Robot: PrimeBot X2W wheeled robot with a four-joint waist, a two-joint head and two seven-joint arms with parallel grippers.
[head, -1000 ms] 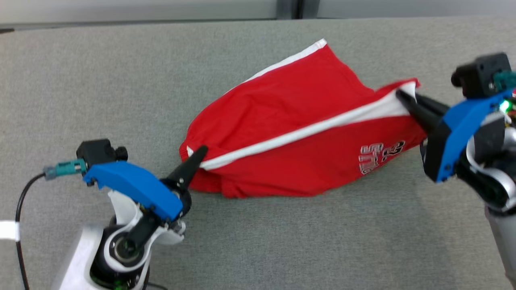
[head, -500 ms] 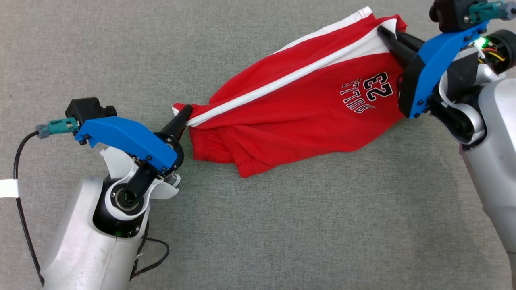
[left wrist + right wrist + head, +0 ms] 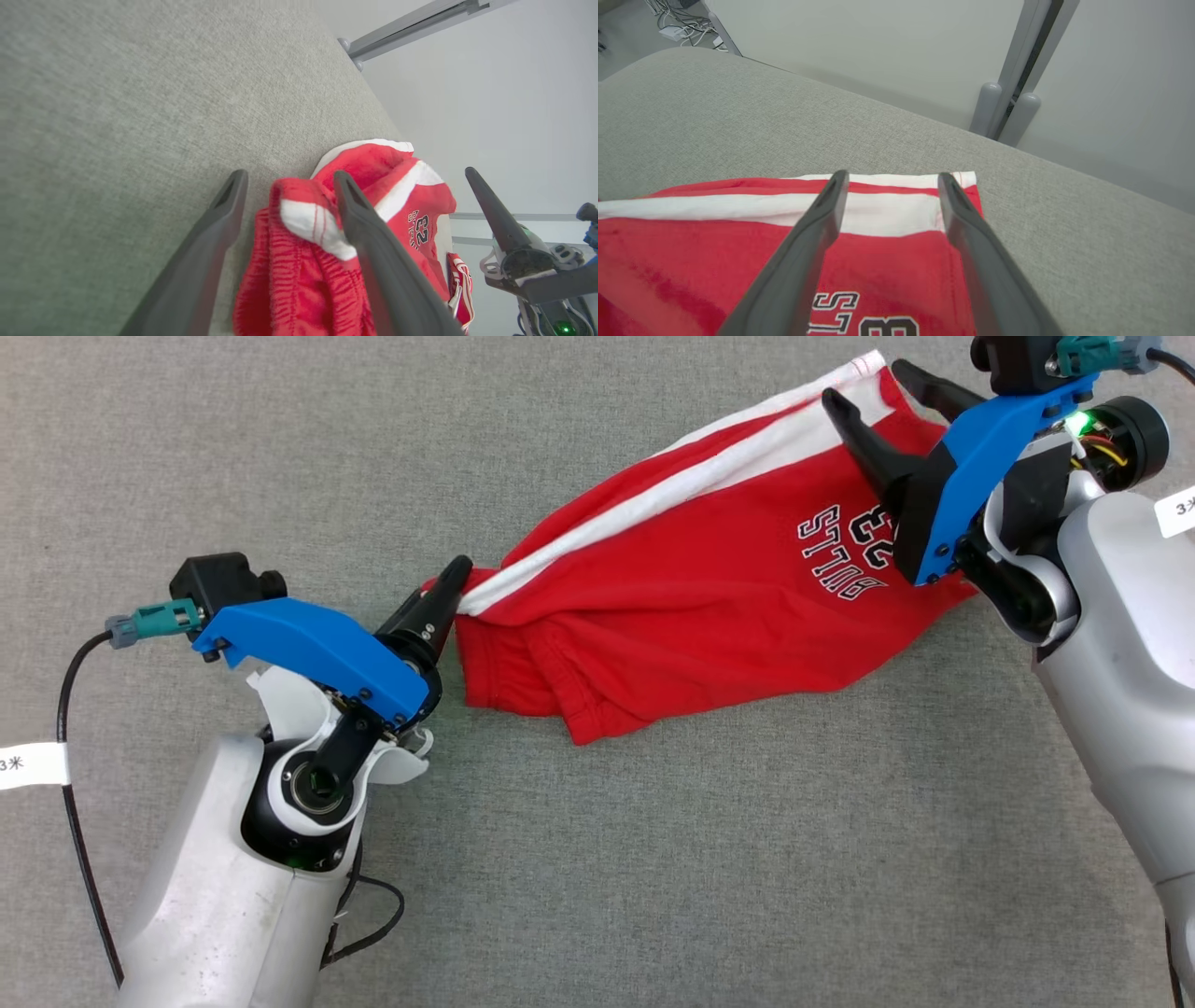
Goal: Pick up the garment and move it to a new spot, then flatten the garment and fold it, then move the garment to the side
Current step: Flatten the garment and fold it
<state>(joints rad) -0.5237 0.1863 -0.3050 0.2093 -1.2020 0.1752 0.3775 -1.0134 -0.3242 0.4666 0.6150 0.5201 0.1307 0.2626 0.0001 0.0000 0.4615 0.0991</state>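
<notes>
The garment [image 3: 691,607] is a pair of red shorts with white side stripes and a black-and-white number print. It lies crumpled on the grey fabric surface [image 3: 653,859], stretched from lower left to upper right. My left gripper [image 3: 455,575] is at its left end. In the left wrist view it [image 3: 289,176] is open, with the garment's white-striped corner [image 3: 310,224] loose between the fingers. My right gripper [image 3: 868,385] stands open over the right end, its fingers astride the white-striped hem [image 3: 887,212] in the right wrist view [image 3: 892,176].
Beyond the surface's far edge stand a pale wall and a grey post [image 3: 1008,107], with cables [image 3: 677,21] on the floor past the far left corner. A black cable [image 3: 79,821] trails beside my left arm. Wide bare surface lies in front of the garment.
Both grippers have opened and let go of the garment's ends. The garment has sagged onto the surface, and the left arm has moved forward and down.
</notes>
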